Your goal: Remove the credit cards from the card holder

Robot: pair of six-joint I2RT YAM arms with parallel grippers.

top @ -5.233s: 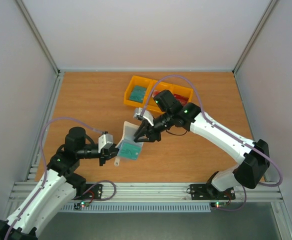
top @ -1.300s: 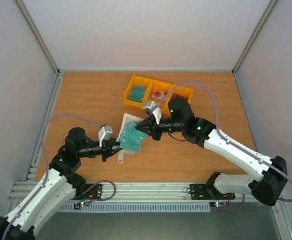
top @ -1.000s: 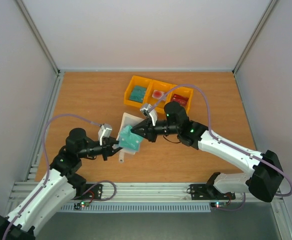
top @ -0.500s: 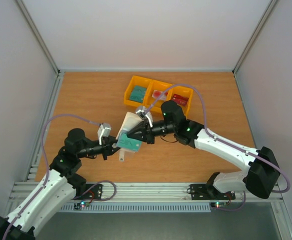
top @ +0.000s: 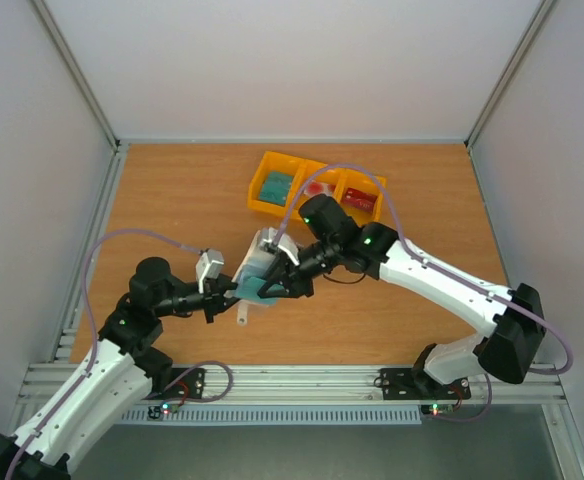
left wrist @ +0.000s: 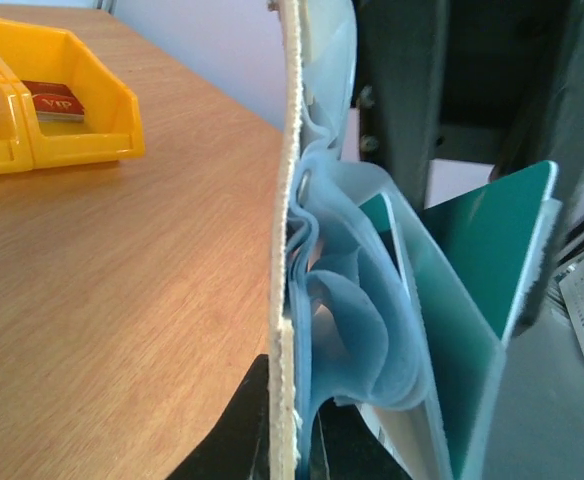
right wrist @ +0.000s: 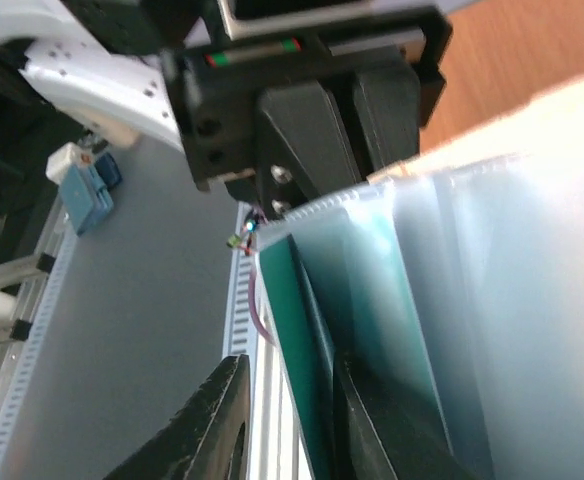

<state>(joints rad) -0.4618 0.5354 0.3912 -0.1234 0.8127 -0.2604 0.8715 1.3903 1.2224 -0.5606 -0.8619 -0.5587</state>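
My left gripper holds the card holder upright above the table, shut on its cream cover at the lower edge. Translucent grey-blue sleeves fan open to the right of the cover. A teal credit card stands partly out of the outer sleeve. My right gripper is at the holder's near side. In the right wrist view its jaws straddle that teal card, which lies against one finger with a gap to the other. Other cards inside the holder are hidden.
A yellow three-compartment tray sits at the back of the wooden table, holding a teal card, a pinkish card and a dark red card. Grey walls enclose the sides.
My right gripper moved level toward the near edge along the holder, and its jaws parted slightly around the teal card. The left arm kept its grip and barely moved.
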